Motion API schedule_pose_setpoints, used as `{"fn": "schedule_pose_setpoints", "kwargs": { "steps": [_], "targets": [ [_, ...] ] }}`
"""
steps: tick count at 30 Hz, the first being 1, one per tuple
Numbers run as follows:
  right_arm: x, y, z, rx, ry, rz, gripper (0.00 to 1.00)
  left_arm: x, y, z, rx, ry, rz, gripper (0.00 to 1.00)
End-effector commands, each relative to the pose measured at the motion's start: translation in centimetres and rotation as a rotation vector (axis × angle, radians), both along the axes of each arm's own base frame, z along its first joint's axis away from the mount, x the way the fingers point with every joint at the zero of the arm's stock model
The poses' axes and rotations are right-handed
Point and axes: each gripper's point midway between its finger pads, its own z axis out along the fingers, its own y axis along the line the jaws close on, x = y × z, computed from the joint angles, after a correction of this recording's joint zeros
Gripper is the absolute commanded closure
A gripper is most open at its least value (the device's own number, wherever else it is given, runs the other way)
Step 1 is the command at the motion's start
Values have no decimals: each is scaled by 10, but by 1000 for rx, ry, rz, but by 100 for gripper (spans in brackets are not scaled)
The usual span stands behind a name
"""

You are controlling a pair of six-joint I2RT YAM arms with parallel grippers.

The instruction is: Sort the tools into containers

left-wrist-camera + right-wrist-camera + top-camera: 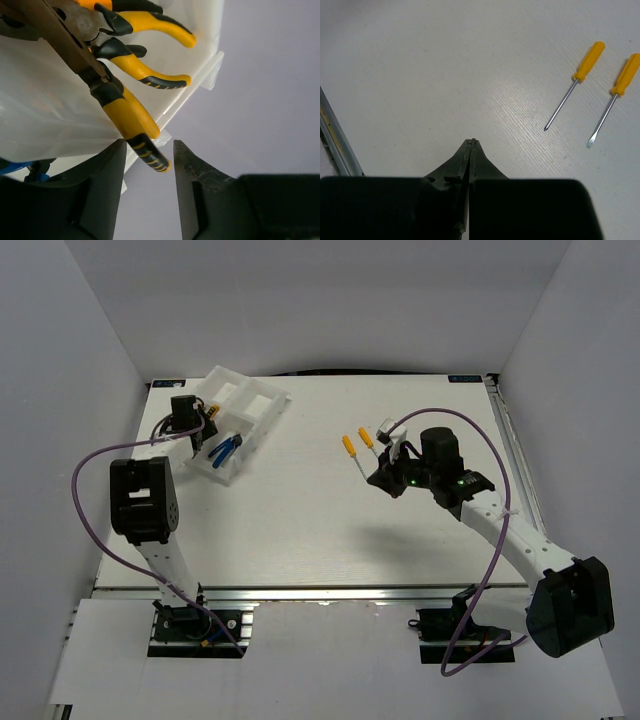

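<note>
The white divided tray [262,400] sits at the table's far left with blue-handled pliers [225,448] in a near compartment. My left gripper [196,426] hovers over its left end. In the left wrist view, yellow-black pliers [131,117] hang over the tray wall [45,110]. Their handle tip lies between the fingers of my open left gripper [149,150], with a gap on the left side. A second yellow-handled pair [150,24] lies behind. Two orange-yellow screwdrivers [349,446] [367,437] lie on the table, also visible as one screwdriver [577,80] and the other [617,92]. My right gripper [473,142] is shut on nothing, just near of them.
A metal rail [515,450] runs along the table's right edge, and white walls enclose the table on three sides. A purple cable loops from each arm.
</note>
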Motion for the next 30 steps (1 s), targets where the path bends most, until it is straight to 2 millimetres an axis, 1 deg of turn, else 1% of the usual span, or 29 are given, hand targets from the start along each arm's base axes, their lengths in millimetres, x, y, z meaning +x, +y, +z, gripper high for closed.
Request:
{"fn": "schedule_pose_setpoints", "kwargs": {
  "steps": [1,4,6,8,10,11,12,13,14,15,17,18,19,20,21,22,23,24,25,26,27,28,29,30],
  "targets": [
    [4,0,9,11,-48,9,100,-3,14,51,-71,-131,92,39],
    [3,2,9,9,-45,20,100,-4,15,53,-67,-139,78,33],
    [2,2,11,6,-51,38,100,-4,11,57,-61,-151,54,31],
    [0,3,9,-8,-50,64,97,1,9,81,-42,-222,29,29],
    [1,4,9,-24,-50,77,87,3,5,99,6,-252,-25,28],
    [0,3,6,-31,-34,80,76,2,1,116,29,-285,-55,25],
    [2,3,6,-31,-28,79,71,0,-3,122,80,-293,-99,24],
    [5,5,7,-27,-15,85,65,-2,-9,128,93,-307,-140,23],
    [7,6,8,-22,-5,84,56,-4,-13,136,109,-336,-175,20],
    [8,6,7,-24,13,81,51,-15,-18,136,137,-351,-210,19],
    [17,8,10,-23,29,79,42,-28,-25,147,175,-425,-255,16],
    [20,7,8,-29,44,73,39,-43,-28,138,201,-417,-282,16],
    [26,8,8,-29,53,74,37,-51,-33,140,217,-447,-322,15],
    [30,8,7,-35,61,77,33,-60,-35,136,237,-448,-340,13],
    [34,5,4,-39,79,72,30,-71,-36,139,287,-452,-363,12],
    [42,5,2,-44,92,62,27,-82,-39,121,309,-407,-393,12],
    [49,4,0,-52,102,52,26,-90,-41,111,373,-374,-434,11],
    [58,0,-12,-81,135,22,25,-101,-43,107,416,-362,-466,9],
    [65,-3,-19,-100,155,-1,26,-110,-46,98,441,-328,-501,6],
    [76,-4,-16,-111,150,-23,25,-119,-49,90,520,-296,-570,3],
    [86,-8,-19,-121,166,-57,26,-127,-49,82,580,-257,-613,2],
    [94,-13,-35,-153,208,-93,26,-141,-46,76,624,-191,-644,2],
    [105,-14,-36,-160,211,-121,26,-152,-40,71,715,-136,-677,2],
    [113,-16,-46,-164,240,-151,27,-162,-36,67,762,-96,-695,2]
  ]
}}
